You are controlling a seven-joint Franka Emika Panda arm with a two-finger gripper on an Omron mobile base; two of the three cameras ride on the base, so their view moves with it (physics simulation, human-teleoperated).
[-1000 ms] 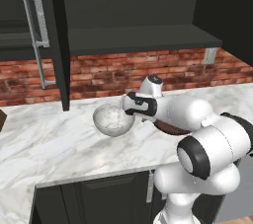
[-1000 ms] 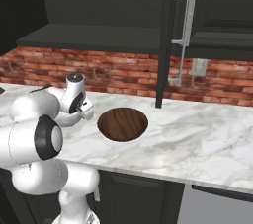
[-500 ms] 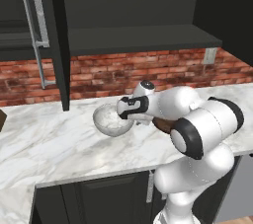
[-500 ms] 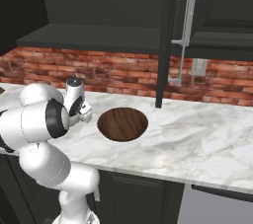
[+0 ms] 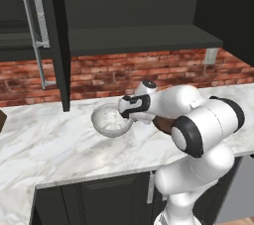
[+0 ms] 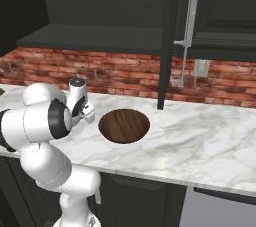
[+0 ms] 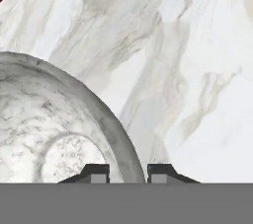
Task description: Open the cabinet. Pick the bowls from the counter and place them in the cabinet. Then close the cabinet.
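The marble bowl (image 5: 111, 120) sits upright on the white worktop (image 5: 44, 140), deep and round with a grey-speckled inside, and its near rim runs straight up between the two dark fingertips (image 7: 96, 172) in the hand view. The tool (image 5: 125, 112) is narrowed down on that rim, one tip inside the bowl and the other outside against the wall, so it is holding the marble bowl by its edge; the bowl's foot looks to be on the slab, though the pictures do not settle whether it is lifted at all. Just behind the tool's wrist, on the side away from the marble bowl, lies the wooden bowl (image 6: 124, 125), wide, shallow and dark brown, resting flat on the worktop and touched by nothing. Above the tool and further back hangs the black cabinet (image 5: 129, 38), both doors swung open, its dark inner shelf bare in front. One open door (image 5: 54, 35) with a long silver bar handle (image 5: 35, 26) stands beyond the marble bowl's side of the tool; the other door (image 6: 172, 31) with its handle (image 6: 187, 26) stands past the wooden bowl. A red brick wall strip (image 5: 109, 73) runs behind the worktop beneath the cabinet.
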